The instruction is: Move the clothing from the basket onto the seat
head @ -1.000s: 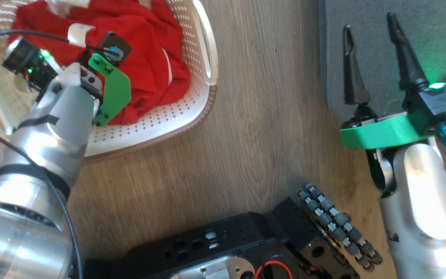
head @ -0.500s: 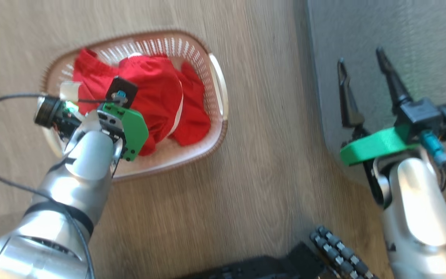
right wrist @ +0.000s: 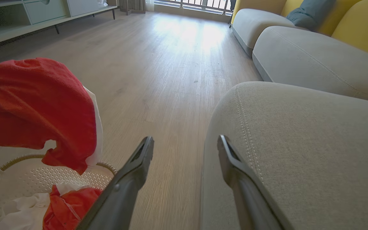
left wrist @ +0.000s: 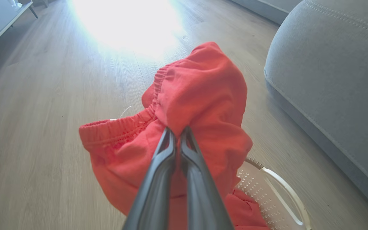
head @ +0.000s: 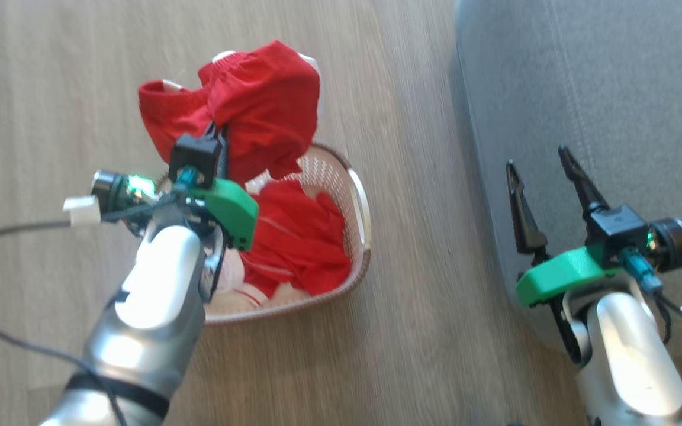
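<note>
change: red garment now lifted above basket, other clothing remains inside | left tool clenched on red garment | right tool released, well right of basket | next: carry to seat

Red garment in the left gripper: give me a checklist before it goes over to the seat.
1. Grip: left gripper shut on the red garment: ok.
2. Clearance: garment hangs free above the basket: ok.
3. Landing spot: the seat shows bare: ok.
4. Path: right gripper open by the seat's edge, possibly in the way: cannot tell.
5. Emptying: clothing lies in the basket: not ok.
</note>
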Controlling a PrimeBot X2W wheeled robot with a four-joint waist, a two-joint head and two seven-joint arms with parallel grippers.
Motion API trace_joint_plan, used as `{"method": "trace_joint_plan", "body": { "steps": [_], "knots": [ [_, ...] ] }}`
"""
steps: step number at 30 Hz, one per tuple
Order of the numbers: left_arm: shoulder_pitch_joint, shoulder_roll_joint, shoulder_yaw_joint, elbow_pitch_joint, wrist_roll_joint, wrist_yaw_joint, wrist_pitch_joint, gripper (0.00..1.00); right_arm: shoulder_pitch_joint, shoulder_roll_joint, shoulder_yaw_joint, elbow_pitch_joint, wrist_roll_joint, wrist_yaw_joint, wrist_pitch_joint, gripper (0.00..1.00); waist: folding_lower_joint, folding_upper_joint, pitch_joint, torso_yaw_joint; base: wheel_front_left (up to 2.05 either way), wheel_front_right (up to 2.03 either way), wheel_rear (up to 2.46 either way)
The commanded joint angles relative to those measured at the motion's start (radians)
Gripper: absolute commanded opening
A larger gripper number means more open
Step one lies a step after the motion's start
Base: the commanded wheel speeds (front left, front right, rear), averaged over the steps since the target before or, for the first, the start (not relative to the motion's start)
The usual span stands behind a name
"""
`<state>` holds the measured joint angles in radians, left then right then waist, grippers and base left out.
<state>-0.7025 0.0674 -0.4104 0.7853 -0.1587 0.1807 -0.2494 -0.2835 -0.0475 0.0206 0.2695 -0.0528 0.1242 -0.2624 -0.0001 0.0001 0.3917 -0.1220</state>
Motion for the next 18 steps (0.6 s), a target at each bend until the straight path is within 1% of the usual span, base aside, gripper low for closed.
{"method": "trace_joint_plan", "body": {
  "steps": [1, 4, 8, 18],
  "knots": [
    [0.024, 0.022, 0.041, -0.073, -0.001, 0.004, -0.012, 0.0, 0.022, -0.004, 0.018, -0.022, -0.004, 0.007, 0.001, 1.0, 0.0001, -0.0001, -0.075, 0.034, 0.0, 0.0, 0.0],
    [0.086, 0.02, 0.068, -0.172, -0.006, -0.015, -0.012, 0.0, 0.039, -0.006, 0.023, -0.016, -0.006, 0.007, 0.001, 1.0, 0.0001, -0.0001, -0.115, 0.045, 0.0, 0.0, 0.0],
    [0.144, 0.016, 0.088, -0.27, 0.005, -0.045, -0.012, 0.0, 0.067, -0.011, 0.025, -0.01, -0.009, 0.007, 0.001, 1.0, 0.0001, -0.0001, -0.173, 0.064, 0.0, 0.0, 0.0],
    [0.225, -0.001, 0.151, -0.525, 0.027, -0.077, -0.012, 0.0, 0.154, -0.01, 0.032, 0.0, -0.017, 0.007, 0.001, 1.0, 0.0001, -0.0001, -0.313, 0.102, 0.0, 0.0, 0.0]
  ]
}}
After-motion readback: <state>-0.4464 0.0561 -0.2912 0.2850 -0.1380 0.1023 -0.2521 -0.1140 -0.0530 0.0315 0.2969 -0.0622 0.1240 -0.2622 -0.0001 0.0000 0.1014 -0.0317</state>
